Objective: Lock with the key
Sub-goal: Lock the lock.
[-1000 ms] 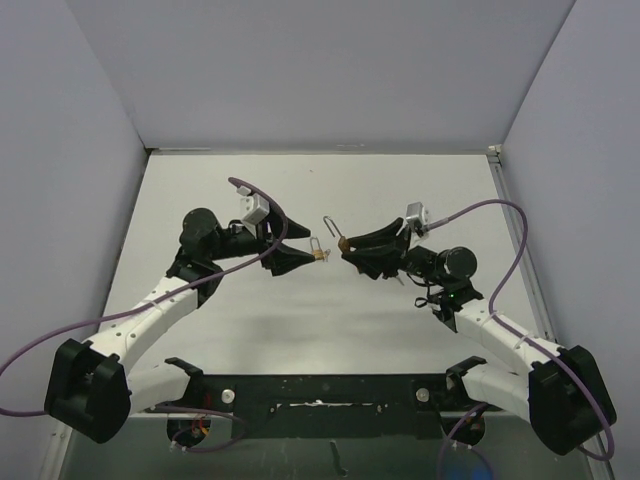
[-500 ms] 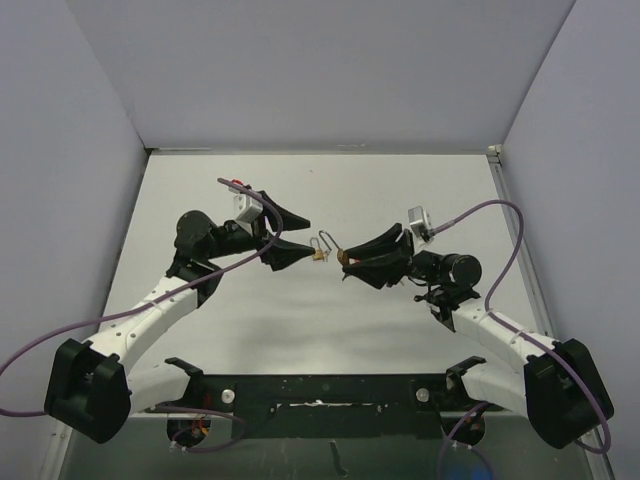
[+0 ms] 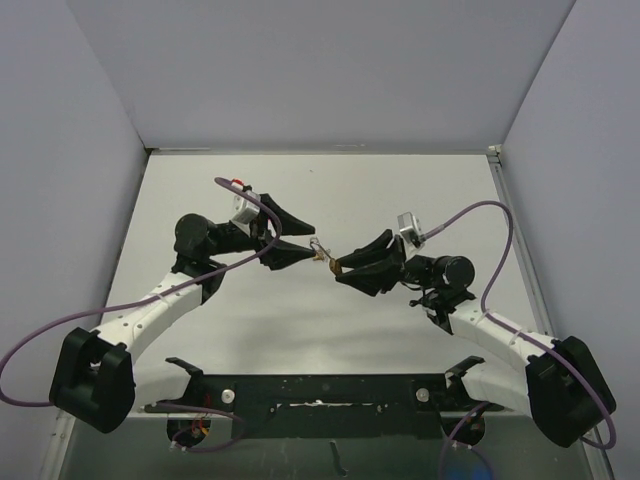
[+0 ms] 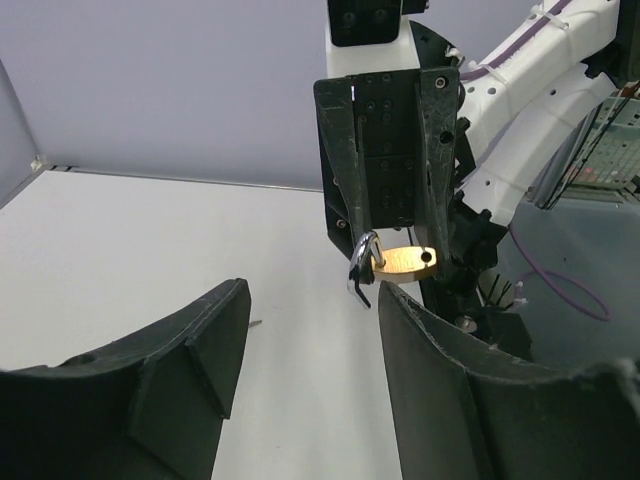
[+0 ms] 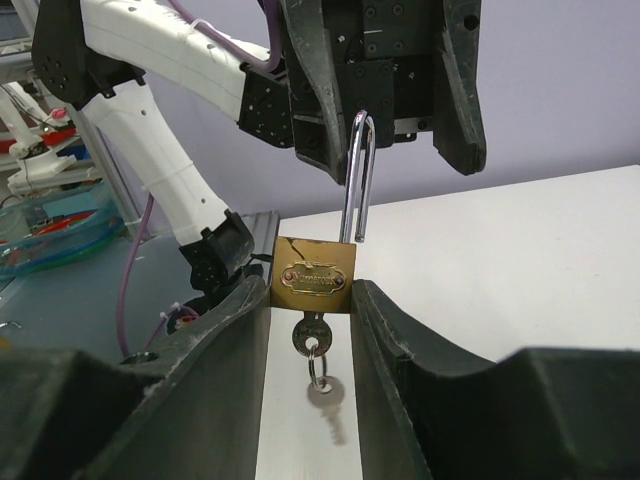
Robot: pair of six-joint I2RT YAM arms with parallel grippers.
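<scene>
A brass padlock (image 5: 315,273) is pinched by its sides in my right gripper (image 5: 312,292), held above the table. Its steel shackle (image 5: 358,180) stands open, one leg out of the body. A key (image 5: 310,335) sits in the keyhole underneath, and a second key (image 5: 325,400) hangs from it on a ring. My left gripper (image 3: 312,238) faces the padlock (image 3: 326,258) with its jaws open and nothing between them. In the left wrist view the shackle (image 4: 360,272) hangs just beyond my left gripper (image 4: 312,300), close to the right fingertip (image 4: 392,300).
Both arms meet over the middle of the white table (image 3: 300,190), walled by grey panels at the back and sides. A black frame (image 3: 320,390) with the arm bases runs along the near edge. Purple cables (image 3: 495,215) loop off both wrists.
The right gripper has carried the padlock toward the near edge and slightly left. The left gripper's jaws have narrowed a little and its tips now lie at the shackle.
</scene>
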